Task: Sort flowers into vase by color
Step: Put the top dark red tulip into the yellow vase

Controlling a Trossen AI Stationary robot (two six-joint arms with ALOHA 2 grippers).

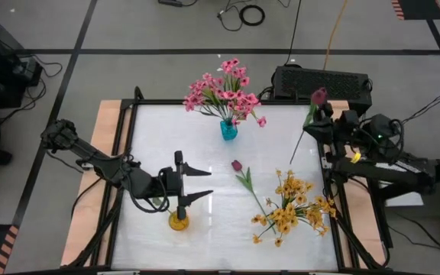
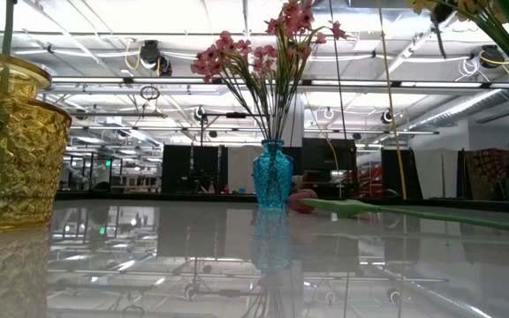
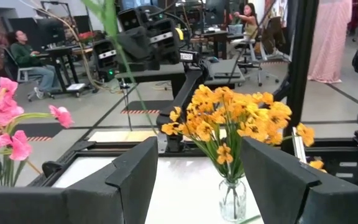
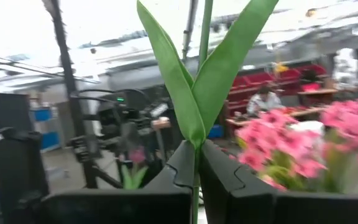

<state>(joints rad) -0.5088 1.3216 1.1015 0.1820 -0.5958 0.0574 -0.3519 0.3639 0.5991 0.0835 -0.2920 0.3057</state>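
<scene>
The right gripper (image 4: 197, 168) is seen closed on the stem of a purple tulip (image 1: 318, 96), which is held up off the surface at the right edge, its bud raised beyond the gripper and its leaves (image 4: 194, 74) fanning just above the fingers. The left gripper (image 1: 197, 183) is spread apart and holds nothing; directly beneath it the yellow glass vase (image 1: 178, 221) is found, with one thin green stem apparently already standing in it, though this is hard to tell.

A second purple tulip (image 1: 244, 177) is left lying flat on the surface, between the two grippers. Beyond it the pink blossoms (image 1: 224, 93) are already stood in the blue vase (image 1: 228, 130), and the yellow blossoms (image 1: 289, 210) are gathered in a clear glass vase (image 3: 232, 199), ahead of the left gripper.

The step in hand is judged to be the carrying of the held tulip to the yellow vase. A cross-surface reach is called for, the stem to be kept upright and lowered into the narrow mouth before the fingers are released.
</scene>
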